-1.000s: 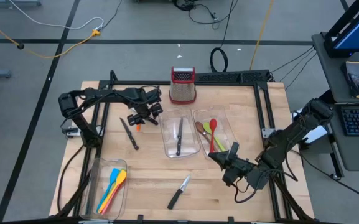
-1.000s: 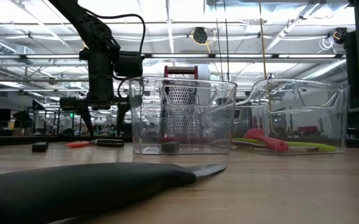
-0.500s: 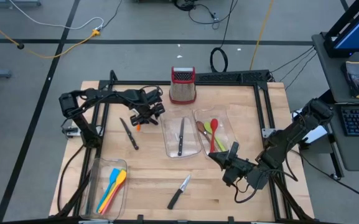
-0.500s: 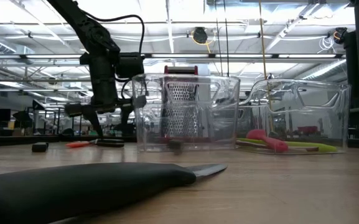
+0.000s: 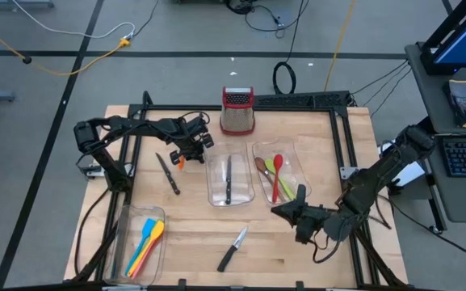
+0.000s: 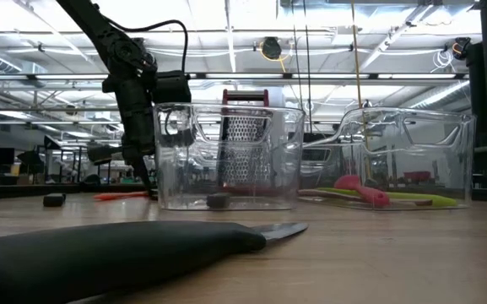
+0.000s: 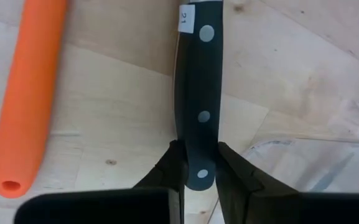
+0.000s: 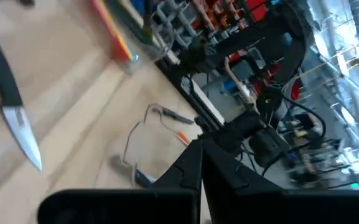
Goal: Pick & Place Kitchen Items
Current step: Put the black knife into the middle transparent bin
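Middle clear tray (image 5: 227, 187) now nudged leftward, left gripper (image 7: 196, 163) clamped on black-handled knife (image 7: 198, 93) beside orange utensil (image 7: 27, 99)

- Table (image 5: 192, 222): pale wood, matt, with visible grain and small knots.
- Knife handle (image 7: 198, 93): smooth black plastic with three bright metal rivets and a small white paper label.
- Orange utensil handle (image 7: 30, 99): matt, smooth plastic.
- Trays (image 6: 226, 156): clear, glossy plastic.
- Grater (image 5: 237, 113): perforated metal, red plastic top.
- Front knife (image 5: 233, 250): shiny steel blade, matt black handle.
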Tool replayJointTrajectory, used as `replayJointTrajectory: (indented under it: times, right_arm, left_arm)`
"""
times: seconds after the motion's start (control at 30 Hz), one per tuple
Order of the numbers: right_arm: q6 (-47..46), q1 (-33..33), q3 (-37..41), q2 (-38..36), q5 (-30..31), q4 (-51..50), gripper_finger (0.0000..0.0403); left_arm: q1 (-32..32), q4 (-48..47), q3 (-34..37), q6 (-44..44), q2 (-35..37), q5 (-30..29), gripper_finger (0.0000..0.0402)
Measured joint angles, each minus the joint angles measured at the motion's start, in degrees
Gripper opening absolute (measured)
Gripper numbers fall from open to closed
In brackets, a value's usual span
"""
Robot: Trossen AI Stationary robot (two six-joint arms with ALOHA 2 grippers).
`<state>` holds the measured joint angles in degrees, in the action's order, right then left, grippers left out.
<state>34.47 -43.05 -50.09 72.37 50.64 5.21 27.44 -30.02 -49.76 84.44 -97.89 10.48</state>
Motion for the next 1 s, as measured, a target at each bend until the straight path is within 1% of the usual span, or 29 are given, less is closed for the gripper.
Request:
replayJointTrajectory:
  times: [0.17,0.23,0.43,0.57,0.7,0.83,1.0]
  right_arm:
    - [-4.36,0.10,3.13,-7.13,-7.17,0.33,0.0000]
    - [-6.09,0.07,5.02,-10.00,-9.01,0.50,0.0000]
    - [-10.74,-0.19,11.49,-16.74,-8.97,0.55,0.0000]
    - [-14.12,-0.20,15.97,-20.64,-8.93,0.59,0.0000]
    - [-17.17,-0.20,19.69,-23.71,-8.97,0.57,0.0000]
    - [-18.89,-0.20,21.81,-25.87,-8.95,0.98,0.0000]
    - [-19.46,-0.20,22.10,-26.78,-8.95,1.06,0.0000]
  left_arm:
    - [0.00,0.09,0.02,-0.76,-0.02,0.04,0.0067]
    - [0.00,0.09,0.02,-0.76,-0.02,0.02,0.0068]
    - [0.00,0.23,0.02,-1.43,-0.02,-0.33,0.0047]
    - [0.22,0.41,0.02,-1.24,-0.02,-1.19,0.0047]
    - [0.76,1.23,0.05,-1.28,-0.02,-1.02,0.0056]
    - [1.38,1.79,0.22,-2.07,0.35,-0.66,0.0052]
    - [1.72,1.75,0.44,-2.87,1.21,-1.37,0.0047]
